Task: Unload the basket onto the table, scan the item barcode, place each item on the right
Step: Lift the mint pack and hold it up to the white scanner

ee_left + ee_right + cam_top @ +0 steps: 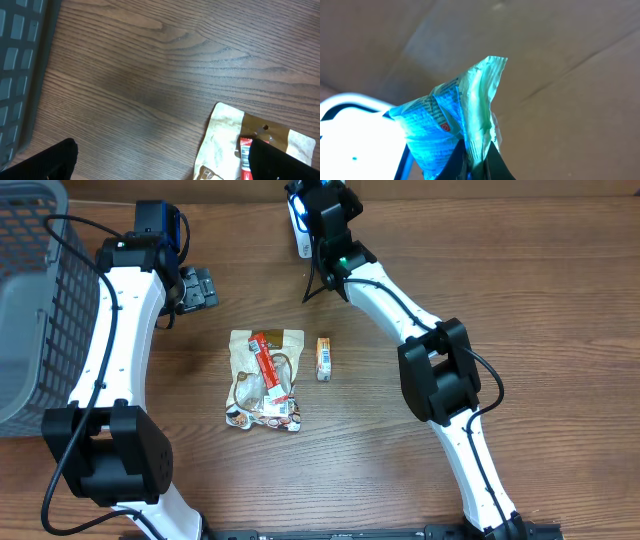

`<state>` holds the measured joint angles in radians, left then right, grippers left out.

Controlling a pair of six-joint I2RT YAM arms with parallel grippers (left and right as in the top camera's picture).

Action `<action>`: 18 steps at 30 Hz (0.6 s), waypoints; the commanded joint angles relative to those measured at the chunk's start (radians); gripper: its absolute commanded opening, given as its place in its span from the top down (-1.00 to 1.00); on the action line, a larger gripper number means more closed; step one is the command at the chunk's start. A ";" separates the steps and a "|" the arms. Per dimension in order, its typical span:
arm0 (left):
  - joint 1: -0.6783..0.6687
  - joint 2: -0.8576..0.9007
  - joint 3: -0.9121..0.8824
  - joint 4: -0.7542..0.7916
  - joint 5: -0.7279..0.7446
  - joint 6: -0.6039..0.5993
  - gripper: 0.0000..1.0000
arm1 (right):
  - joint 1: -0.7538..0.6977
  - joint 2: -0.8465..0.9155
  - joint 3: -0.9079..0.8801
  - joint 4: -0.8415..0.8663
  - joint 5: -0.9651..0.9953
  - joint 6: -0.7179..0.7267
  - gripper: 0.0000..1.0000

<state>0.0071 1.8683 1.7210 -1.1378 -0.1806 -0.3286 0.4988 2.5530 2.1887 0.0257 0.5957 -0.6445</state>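
My right gripper (477, 167) is shut on a crinkled plastic packet (462, 115), pinching its lower seam; the packet glows blue-green and printed text shows on its left face. Right beside it on the left is the bright white scanner (350, 135). From overhead the right gripper (312, 222) sits at the table's far edge against the white scanner (300, 235), and the arm hides the packet. My left gripper (197, 287) is open and empty above bare table, its fingertips (55, 162) at the lower corners of the left wrist view.
A beige snack bag with a red label (265, 380) lies mid-table, also seen as the snack bag (235, 140) near the left gripper's right finger. A small orange packet (324, 357) lies to its right. A grey mesh basket (35, 290) stands at the left edge.
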 commanded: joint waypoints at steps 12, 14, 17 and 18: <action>-0.004 -0.018 0.016 -0.002 -0.010 0.023 -0.99 | 0.058 -0.005 0.010 -0.079 0.013 -0.015 0.93; -0.004 -0.018 0.016 -0.002 -0.010 0.023 -0.99 | 0.058 -0.005 0.010 -0.101 0.013 -0.014 0.93; -0.004 -0.018 0.016 -0.002 -0.010 0.023 -0.99 | 0.061 -0.005 0.010 -0.137 0.013 -0.011 0.93; -0.004 -0.018 0.016 -0.002 -0.010 0.023 -0.99 | 0.063 -0.005 0.010 -0.144 0.013 -0.011 0.93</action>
<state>0.0071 1.8683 1.7210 -1.1378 -0.1806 -0.3286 0.5606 2.5557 2.1902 -0.0872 0.6136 -0.6582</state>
